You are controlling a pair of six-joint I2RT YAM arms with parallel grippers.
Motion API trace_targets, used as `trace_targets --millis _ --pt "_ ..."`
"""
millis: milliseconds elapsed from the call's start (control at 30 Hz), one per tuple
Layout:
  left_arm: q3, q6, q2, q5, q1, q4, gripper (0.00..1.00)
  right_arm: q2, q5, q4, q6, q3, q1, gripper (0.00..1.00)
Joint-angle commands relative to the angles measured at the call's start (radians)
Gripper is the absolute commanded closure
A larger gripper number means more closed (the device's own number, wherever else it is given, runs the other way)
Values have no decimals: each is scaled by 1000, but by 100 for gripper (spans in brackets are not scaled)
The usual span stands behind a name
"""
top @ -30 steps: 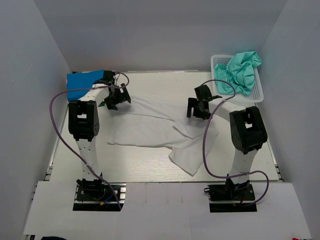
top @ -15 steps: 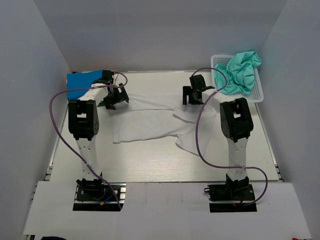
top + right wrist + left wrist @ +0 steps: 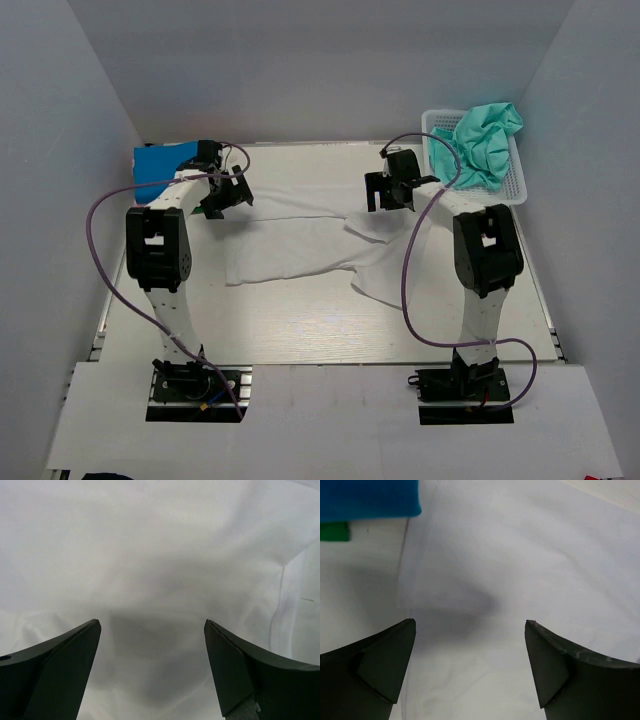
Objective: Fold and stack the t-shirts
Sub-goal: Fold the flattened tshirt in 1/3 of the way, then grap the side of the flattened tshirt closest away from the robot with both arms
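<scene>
White t-shirt [image 3: 300, 250] lies rumpled mid-frame; left gripper [image 3: 222, 203] and right gripper [image 3: 385, 203], both spread apart over its upper edge, risk pinching uneven layers, skewing the fold.

white t-shirt [image 3: 300, 252], teal-green t-shirt [image 3: 486, 140] and blue t-shirt [image 3: 160, 163].

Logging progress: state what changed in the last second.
The right gripper moved toward the far edge of the table, and the white cloth t-shirt slid with it, its near flap pulling back. The left gripper, blue folded t-shirt and teal-green t-shirt in the white mesh basket hardly moved.
</scene>
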Motion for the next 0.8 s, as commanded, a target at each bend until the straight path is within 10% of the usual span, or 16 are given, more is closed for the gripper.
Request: trace_targets --millis 0,767 --pt "-41 1 -158 -2 -4 -4 0 -129 -39 82 -38 -51 13 10" --pt "-477 -146 -582 -145 14 -182 0 -651 13 7 86 -497 84 10"
